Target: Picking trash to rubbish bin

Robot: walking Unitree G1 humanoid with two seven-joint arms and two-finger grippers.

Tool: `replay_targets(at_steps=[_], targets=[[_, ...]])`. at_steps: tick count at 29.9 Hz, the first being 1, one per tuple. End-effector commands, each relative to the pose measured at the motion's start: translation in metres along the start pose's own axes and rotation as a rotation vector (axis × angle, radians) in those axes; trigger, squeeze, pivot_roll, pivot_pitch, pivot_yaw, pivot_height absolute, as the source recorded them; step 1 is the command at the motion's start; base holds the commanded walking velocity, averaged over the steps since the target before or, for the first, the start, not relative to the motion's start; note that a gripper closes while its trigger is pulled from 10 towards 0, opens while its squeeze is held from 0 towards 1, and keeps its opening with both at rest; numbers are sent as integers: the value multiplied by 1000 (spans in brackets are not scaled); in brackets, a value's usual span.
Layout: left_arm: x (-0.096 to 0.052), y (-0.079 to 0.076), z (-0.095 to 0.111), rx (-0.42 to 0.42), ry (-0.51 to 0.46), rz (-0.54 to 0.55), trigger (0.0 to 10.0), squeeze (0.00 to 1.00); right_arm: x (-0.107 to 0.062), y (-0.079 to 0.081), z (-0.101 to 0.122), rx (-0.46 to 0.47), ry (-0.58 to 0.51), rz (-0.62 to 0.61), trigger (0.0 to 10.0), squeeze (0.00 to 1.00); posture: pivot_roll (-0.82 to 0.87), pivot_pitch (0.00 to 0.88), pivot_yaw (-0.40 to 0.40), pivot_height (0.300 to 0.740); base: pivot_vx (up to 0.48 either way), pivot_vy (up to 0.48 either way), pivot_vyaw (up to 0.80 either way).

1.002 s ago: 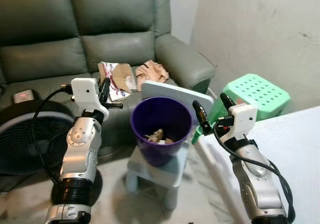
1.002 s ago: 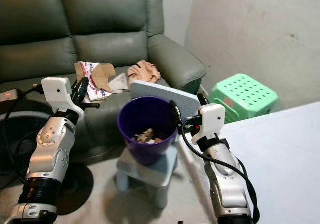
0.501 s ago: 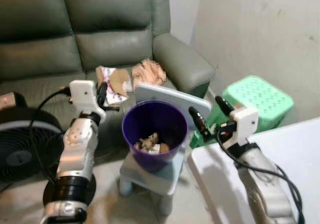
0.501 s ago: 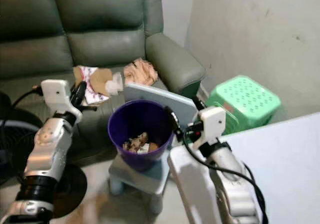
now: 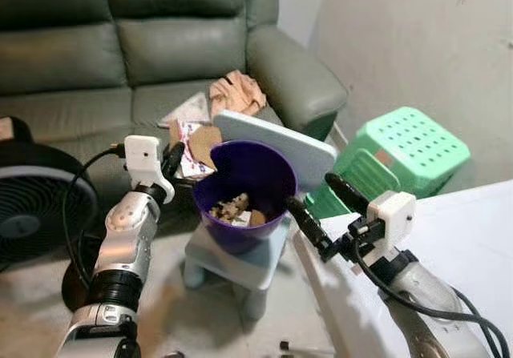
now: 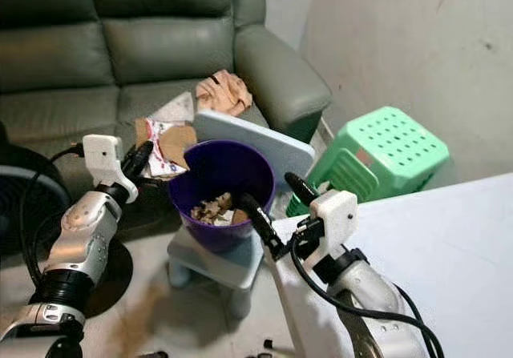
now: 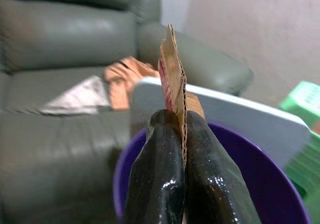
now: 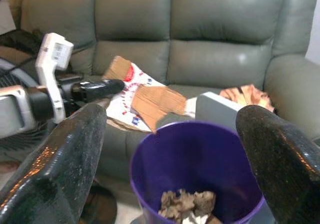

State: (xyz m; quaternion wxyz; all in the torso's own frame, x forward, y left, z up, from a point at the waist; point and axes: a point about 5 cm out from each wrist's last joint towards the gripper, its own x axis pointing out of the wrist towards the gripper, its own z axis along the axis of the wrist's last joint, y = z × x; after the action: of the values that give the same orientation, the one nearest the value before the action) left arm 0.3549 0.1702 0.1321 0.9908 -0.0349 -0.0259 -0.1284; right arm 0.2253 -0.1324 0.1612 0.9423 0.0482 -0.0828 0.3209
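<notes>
A purple rubbish bin [image 5: 264, 183] stands on a small grey stool [image 5: 240, 262] in front of the sofa, with crumpled trash [image 5: 233, 207] in its bottom. My left gripper [image 5: 173, 162] is shut on a torn piece of brown cardboard with a red-and-white print [image 5: 197, 143], held at the bin's left rim; in the left wrist view the cardboard [image 7: 172, 68] stands edge-on between the closed fingers. To the right of the bin my right gripper [image 5: 325, 208] is open, with nothing between its wide-spread fingers [image 8: 65, 164]. A peach cloth [image 5: 238, 92] and a white paper [image 5: 189, 108] lie on the sofa seat.
A pale blue-grey board [image 5: 276, 138] leans behind the bin. A green plastic stool [image 5: 409, 151] lies by the wall on the right. A black floor fan [image 5: 32, 206] is at the left. A white table [image 5: 457, 246] fills the lower right.
The camera has come closer and looks down more steeply. The left gripper has lowered the cardboard to the bin's left rim. The right gripper has dropped lower beside the bin.
</notes>
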Motion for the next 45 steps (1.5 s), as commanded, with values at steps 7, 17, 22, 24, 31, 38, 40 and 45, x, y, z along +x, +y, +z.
replay_targets(at_steps=[7,17,22,24,31,38,40,45], targets=[[10,-10,5,13,-14,-107,10000,0,-19,8,15,14,35,-10,10000,0,-158,364,-144,740,0,0,0],[17,-12,10,29,-11,-196,10000,0,-31,15,27,90,32,-55,10000,0,-197,426,-156,740,0,0,0],[20,-11,16,55,-15,-231,10000,0,-38,21,31,96,54,-65,10000,0,-208,452,-153,740,0,0,0],[22,-9,19,50,-20,-243,10000,0,-40,23,31,103,55,-72,10000,0,-207,458,-152,740,0,0,0],[25,-9,26,52,-39,-261,10000,380,-42,26,32,117,66,-74,10000,0,-203,460,-152,740,0,0,0],[30,-11,34,39,-64,-294,10000,1000,-41,25,32,120,73,-75,10000,0,-204,454,-152,740,0,0,0],[31,-11,35,44,-66,-295,10000,1000,-41,25,32,120,73,-75,10000,0,-205,450,-152,740,0,0,0],[31,-12,33,41,-65,-310,10000,1000,-41,25,32,121,76,-74,10000,0,-203,444,-152,740,0,0,0]])
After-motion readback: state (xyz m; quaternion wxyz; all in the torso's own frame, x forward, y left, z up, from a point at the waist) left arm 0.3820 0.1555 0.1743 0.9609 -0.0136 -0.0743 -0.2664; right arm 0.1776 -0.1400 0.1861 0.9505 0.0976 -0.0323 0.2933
